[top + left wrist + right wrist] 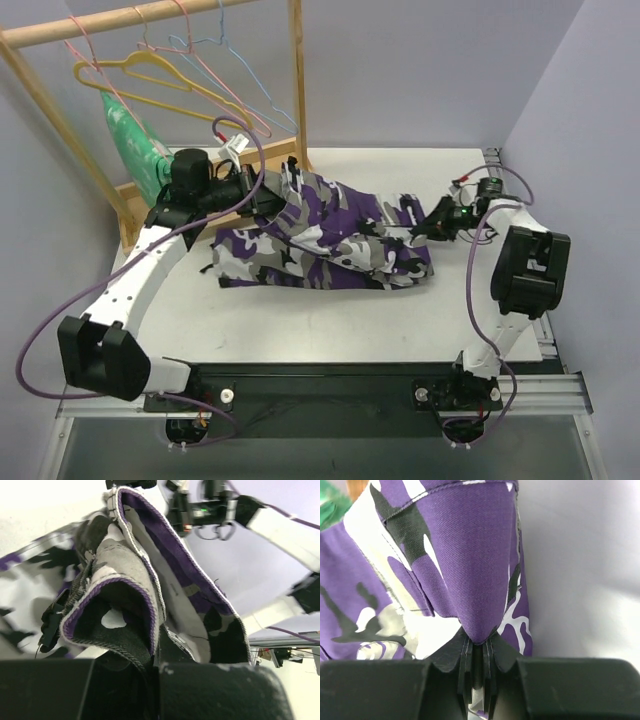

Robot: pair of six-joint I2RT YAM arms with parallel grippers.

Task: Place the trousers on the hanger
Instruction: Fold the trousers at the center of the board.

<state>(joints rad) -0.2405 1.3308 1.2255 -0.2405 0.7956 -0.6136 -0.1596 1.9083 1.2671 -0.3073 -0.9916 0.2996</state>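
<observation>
Left arm (pixel 135 280) reaching far-left, left fingers (pixel 215 692) pinching thick stitched edge of trousers (pixel 330 235); right arm (pixel 490 335) folded, right fingers (pixel 502 655) clamping smooth purple fold.

Matt woven cloth trousers (pixel 485 555); hanger (pixel 118 64) thin wire, seemingly glossy.

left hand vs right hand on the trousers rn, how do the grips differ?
Left hand has the trousers at their left end, by the wooden rack; right hand has the right end. Left hand clamps a thick bunch of folded, hemmed layers; right hand pinches one thin purple fold. Shared: both hands are shut on the trousers.
</observation>
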